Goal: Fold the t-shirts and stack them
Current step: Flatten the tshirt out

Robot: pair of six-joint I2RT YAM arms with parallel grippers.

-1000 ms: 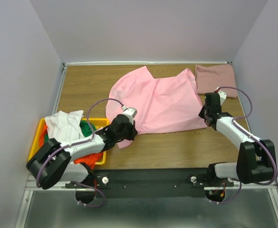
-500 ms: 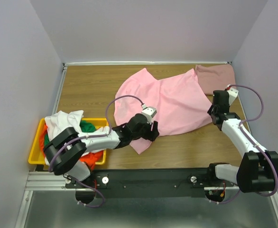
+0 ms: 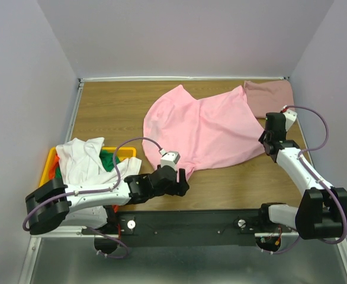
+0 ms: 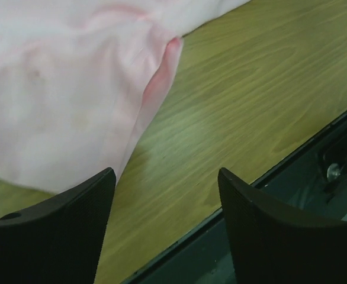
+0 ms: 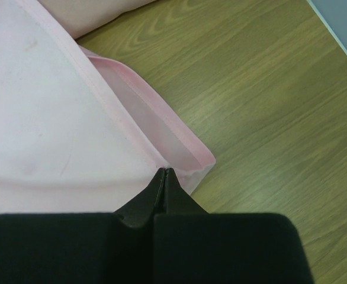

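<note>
On the table (image 3: 114,106), two t-shirts (image 3: 271,97); left claw (image 4: 164,177) spread, right claw (image 5: 164,171) pinching bright-pink t-shirt (image 3: 203,130).

The pink t-shirt (image 3: 203,127) covers the middle of the table (image 3: 108,109), so the widest bare wood lies far left, between it and the left wall (image 3: 25,89). A narrower bare strip runs along the near edge, where the left gripper (image 3: 183,180) stands, jaws apart, just off the shirt's edge. The yellow bin (image 3: 45,174), heaped with t-shirts (image 3: 84,158), blocks the near left corner. A folded rose t-shirt (image 3: 271,97) fills the far right corner, and the right gripper (image 3: 266,141), pinched on the pink hem, crowds the right side
</note>
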